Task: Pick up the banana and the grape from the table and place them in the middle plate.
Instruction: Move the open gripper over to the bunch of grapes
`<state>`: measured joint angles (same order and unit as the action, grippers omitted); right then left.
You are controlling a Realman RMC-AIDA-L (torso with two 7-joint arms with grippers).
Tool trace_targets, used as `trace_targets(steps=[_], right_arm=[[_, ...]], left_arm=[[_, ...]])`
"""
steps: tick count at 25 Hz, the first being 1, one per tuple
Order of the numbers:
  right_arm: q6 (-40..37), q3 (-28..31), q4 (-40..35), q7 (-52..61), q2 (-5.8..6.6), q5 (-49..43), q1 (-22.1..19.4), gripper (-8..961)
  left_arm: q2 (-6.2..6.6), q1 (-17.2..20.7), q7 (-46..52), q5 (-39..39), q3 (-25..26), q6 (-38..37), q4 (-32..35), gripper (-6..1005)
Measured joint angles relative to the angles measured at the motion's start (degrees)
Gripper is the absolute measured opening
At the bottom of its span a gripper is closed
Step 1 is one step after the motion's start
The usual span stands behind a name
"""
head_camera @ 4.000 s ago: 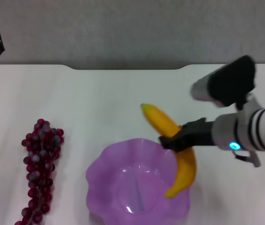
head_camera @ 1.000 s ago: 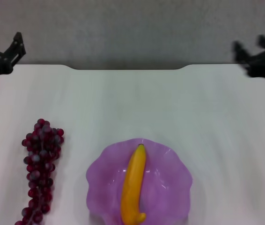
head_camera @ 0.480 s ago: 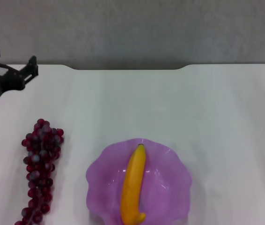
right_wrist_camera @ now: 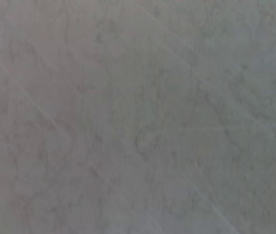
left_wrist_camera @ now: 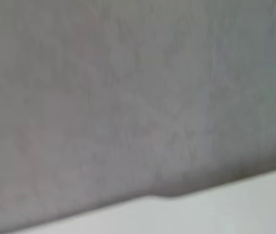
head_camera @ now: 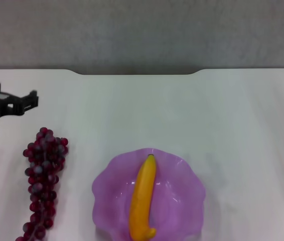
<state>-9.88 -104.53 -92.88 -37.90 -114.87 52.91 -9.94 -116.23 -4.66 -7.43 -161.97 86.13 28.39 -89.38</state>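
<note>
The yellow-orange banana lies lengthwise in the purple scalloped plate, its dark-green tip toward the far side. The plate stands near the front middle of the white table. The bunch of dark-red grapes lies on the table to the left of the plate, apart from it. My left gripper is open and empty at the far left edge, above the table just beyond the far end of the grapes. My right gripper is out of view.
The table's far edge has a shallow notch, with a grey wall behind it. The left wrist view shows that wall and a strip of table edge. The right wrist view shows only a grey surface.
The right gripper let the banana go into the plate and left the view. The left gripper has come in from the far left corner, nearer the grapes.
</note>
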Motion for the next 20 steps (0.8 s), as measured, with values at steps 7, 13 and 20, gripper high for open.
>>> trace_targets(steps=[7,13,20], right_arm=[[0.2,-0.1,0.1,0.0,0.06,0.1,0.4,577],[0.3,-0.1,0.2,0.0,0.09,0.1,0.6,577],[0.3,-0.4,0.2,0.0,0.09,0.0,0.8,576]], left_arm=[[-0.1,-8.3,1.4,-1.0,4.9,15.3,5.9,856],[-0.03,-12.8,2.4,-2.5,5.2,19.2,11.7,856],[-0.03,-15.5,1.8,-2.1,4.5,20.3,14.9,855]])
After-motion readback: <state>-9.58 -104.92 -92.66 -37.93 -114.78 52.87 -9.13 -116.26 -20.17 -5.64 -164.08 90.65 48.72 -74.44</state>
